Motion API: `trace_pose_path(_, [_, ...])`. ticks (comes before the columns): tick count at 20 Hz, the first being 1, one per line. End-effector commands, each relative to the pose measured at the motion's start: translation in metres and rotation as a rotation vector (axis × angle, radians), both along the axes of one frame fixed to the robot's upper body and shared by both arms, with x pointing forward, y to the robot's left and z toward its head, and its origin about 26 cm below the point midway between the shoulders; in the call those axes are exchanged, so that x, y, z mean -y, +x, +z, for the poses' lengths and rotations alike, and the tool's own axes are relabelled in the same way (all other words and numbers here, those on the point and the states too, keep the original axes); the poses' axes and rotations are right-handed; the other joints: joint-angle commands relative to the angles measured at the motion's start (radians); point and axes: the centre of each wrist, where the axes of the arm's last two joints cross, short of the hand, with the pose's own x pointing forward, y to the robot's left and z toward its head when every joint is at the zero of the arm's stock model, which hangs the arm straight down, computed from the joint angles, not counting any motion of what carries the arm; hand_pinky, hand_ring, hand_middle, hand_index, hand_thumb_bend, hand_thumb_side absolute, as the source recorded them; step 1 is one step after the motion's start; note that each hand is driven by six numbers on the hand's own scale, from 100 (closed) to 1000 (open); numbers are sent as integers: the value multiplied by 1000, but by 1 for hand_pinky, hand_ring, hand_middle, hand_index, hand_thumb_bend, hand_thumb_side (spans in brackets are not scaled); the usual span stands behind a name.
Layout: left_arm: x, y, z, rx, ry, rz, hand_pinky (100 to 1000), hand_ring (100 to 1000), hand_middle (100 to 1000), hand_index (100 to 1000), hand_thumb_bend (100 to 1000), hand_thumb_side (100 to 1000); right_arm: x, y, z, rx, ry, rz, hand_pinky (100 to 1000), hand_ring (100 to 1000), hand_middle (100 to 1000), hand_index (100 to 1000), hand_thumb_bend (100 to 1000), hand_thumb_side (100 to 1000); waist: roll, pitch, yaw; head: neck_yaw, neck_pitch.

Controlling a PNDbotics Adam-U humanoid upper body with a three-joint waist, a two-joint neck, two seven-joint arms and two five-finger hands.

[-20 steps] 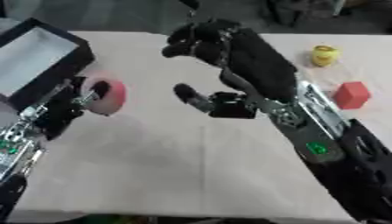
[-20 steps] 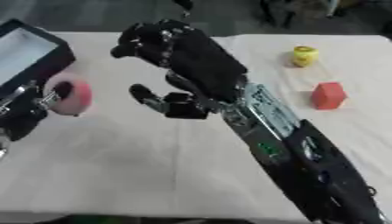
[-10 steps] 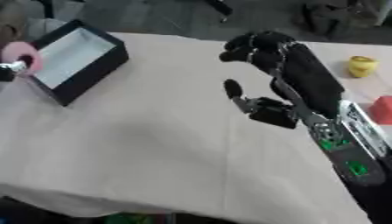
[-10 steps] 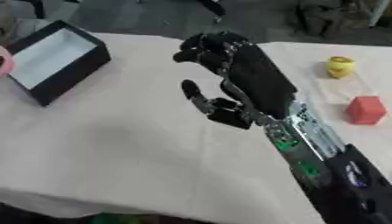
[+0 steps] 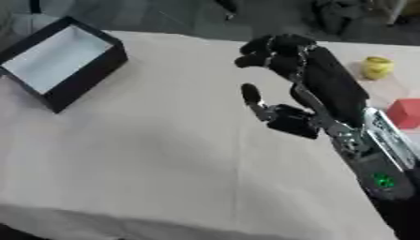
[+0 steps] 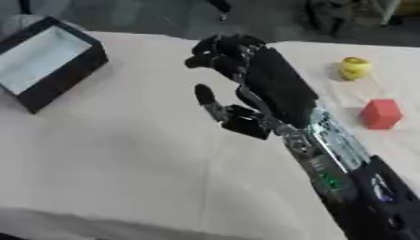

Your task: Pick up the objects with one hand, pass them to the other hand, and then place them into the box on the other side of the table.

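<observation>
1. The box (image 5: 59, 60) sits at the far left of the table (image 5: 164, 154), black-walled with a pale floor, and nothing shows inside it. The left hand shows in neither view, so whether it carries anything cannot be told. If it does, a drop made out of sight could land on the rim or outside the box.
2. The right hand (image 6: 262, 84) hangs over the middle of the table, fingers curled at the tips, thumb out, holding nothing. Swinging right from here, its forearm could sweep across the things beside it.
3. The yellow object (image 6: 354, 68) stands near the far right edge, well apart from the hand. It looks rounded, so a glancing touch could roll it off.
4. The red block (image 6: 380, 113) lies just beside the forearm, and is the likeliest to get knocked.
</observation>
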Motion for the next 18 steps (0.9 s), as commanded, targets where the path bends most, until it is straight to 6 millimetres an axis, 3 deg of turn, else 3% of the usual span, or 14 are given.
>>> trace_pose_path(1, [-6, 6, 4, -20, 97, 72, 675, 881, 731, 762, 531, 374, -2, -2, 13, 35, 20, 22, 672, 632, 700, 744, 100, 100, 2, 3, -11, 16, -33])
trace_pose_path(3, [3, 16, -11, -52, 136, 76, 765, 987, 847, 864, 761, 527, 0, -2, 14, 36, 19, 19, 673, 631, 700, 743, 100, 100, 0, 15, -22, 23, -40])
trace_pose_path(5, [16, 26, -16, -41, 185, 61, 812, 1000, 910, 905, 862, 622, 1, -1, 16, 37, 21, 12, 673, 630, 698, 742, 100, 100, -2, 20, -26, 25, -38])
trace_pose_path(6, [24, 30, -13, -15, 210, 44, 815, 1000, 922, 910, 872, 648, 2, 0, 16, 38, 23, 7, 674, 630, 698, 742, 100, 100, -3, 20, -27, 24, -36])
trace_pose_path(9, [60, 46, -12, 117, 470, 104, 814, 1000, 936, 899, 850, 626, 7, 2, 17, 41, 26, -17, 675, 630, 698, 744, 100, 100, -3, 14, -22, 14, -30])
trace_pose_path(12, [93, 51, 18, 278, 601, 55, 781, 1000, 909, 870, 790, 581, 15, 6, 17, 40, 21, -57, 680, 638, 709, 756, 100, 100, 2, -1, -11, -11, -13])
trace_pose_path(15, [127, 36, 57, 451, 610, -130, 766, 1000, 885, 843, 720, 540, 30, 15, 17, 23, 15, -125, 684, 658, 735, 776, 100, 102, 8, -18, -1, -73, 2])
trace_pose_path(18, [164, 5, 82, 600, 523, -445, 755, 1000, 870, 838, 653, 512, 56, 31, 17, -33, 16, -238, 698, 705, 782, 820, 100, 195, 10, -31, 9, -179, 3])
